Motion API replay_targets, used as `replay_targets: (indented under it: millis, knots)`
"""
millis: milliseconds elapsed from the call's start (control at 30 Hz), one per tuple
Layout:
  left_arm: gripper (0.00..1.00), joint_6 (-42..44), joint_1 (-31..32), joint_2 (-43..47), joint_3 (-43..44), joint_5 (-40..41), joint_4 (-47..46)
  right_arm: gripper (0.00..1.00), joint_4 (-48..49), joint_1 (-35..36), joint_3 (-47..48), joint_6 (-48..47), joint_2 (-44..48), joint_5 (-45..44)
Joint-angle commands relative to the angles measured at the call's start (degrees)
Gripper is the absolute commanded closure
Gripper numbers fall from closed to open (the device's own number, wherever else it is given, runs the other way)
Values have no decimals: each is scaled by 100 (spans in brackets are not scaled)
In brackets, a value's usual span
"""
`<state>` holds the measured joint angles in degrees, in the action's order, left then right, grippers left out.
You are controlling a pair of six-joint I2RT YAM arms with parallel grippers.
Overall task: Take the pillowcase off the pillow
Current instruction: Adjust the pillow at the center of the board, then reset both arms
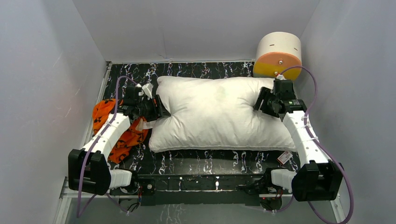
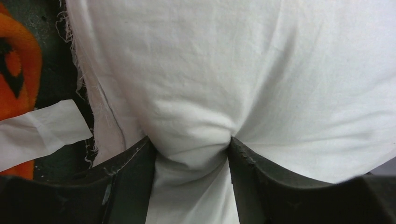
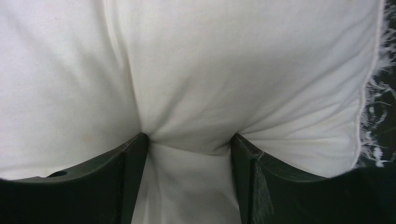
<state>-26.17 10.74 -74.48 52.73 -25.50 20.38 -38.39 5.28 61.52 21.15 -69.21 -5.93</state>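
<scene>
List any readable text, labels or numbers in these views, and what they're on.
No text can be read.
On the pillowcase: black printed motifs only, no legible letters.
The white tag beside the pillow: blank on the visible side.
The small red-and-white tag at lower right of the top view: too small to read.

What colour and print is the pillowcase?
The pillowcase is orange with black motifs, clearest in the top external view.
</scene>
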Motion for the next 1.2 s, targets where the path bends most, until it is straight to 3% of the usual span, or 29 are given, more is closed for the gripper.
replay_targets:
  millis: [0, 133, 333, 367, 467, 533, 567, 667, 900, 1167]
  knots:
    - [52, 154, 42, 546, -389, -305, 308, 31, 170, 83, -786, 448, 533, 2399]
    - [57, 183, 42, 1082, -473, -62, 720, 34, 147, 96, -1043, 447, 1130, 3113]
    - [57, 266, 31, 1652, -313, 353, 1221, 29, -248, 91, -730, 88, 1261, 3026]
    - [52, 292, 33, 1686, -242, 424, 1266, 26, -444, 91, -528, -9, 1178, 2740]
    - [18, 272, 29, 1762, 59, 749, 1466, 18, -821, 96, 101, -239, 1028, 2012]
    - [4, 222, 31, 1885, 307, 961, 1545, 11, -801, 96, 390, -328, 1089, 1955]
    - [2, 186, 33, 1965, 427, 1126, 1587, 9, -717, 95, 471, -354, 1175, 2011]
    - [2, 8, 32, 2207, 749, 1765, 1701, 2, -230, 96, 471, -358, 1587, 2344]
    - [2, -72, 34, 2513, 1476, 2949, 2251, 2, 527, 96, 160, -425, 2375, 2346]
    - [2, 268, 34, 2934, 1628, 3396, 2336, 1, 714, 91, -118, -480, 2720, 2058]
